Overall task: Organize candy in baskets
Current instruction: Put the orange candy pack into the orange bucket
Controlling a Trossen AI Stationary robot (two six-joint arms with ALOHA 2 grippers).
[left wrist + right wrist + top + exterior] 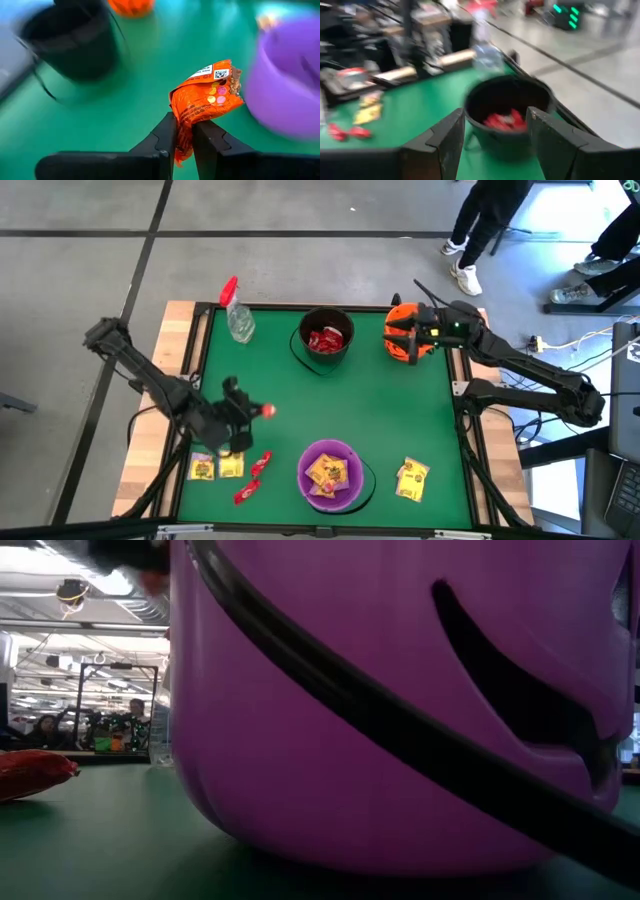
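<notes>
Left gripper: the left gripper (184, 135) sits over the left part of the green table (390, 420), its two dark fingers (162, 137) pinched on a crumpled orange-red candy packet (205, 97) held clear of the surface — in the high view the packet shows as a red spot at the gripper's tip (266, 411).
Right gripper: the right gripper (495, 135) hangs at the far right of the table, just beside the small round orange plastic bucket (402, 332); its fingers stand apart with nothing between them, facing the black bucket.
Black bucket: the small round black plastic bucket (325, 338) stands at the far middle of the table with red packets (326, 340) inside.
Purple bucket: the small round purple plastic bucket (330, 474) stands at the near middle, holding yellow packets (327, 472); it fills most of the low view (400, 700).
Loose candy: two yellow packets (216, 468) lie flat near the left edge, under the left arm; two red packets (253, 480) lie just beside them, toward the purple bucket; two overlapping yellow packets lie to the right of the purple bucket.
Other: a clear spray bottle with a red trigger (237, 312) stands at the far left corner — a short way to the left of the black bucket.
Beyond the table: a person's legs and white shoes (465, 275) show on the floor.
</notes>
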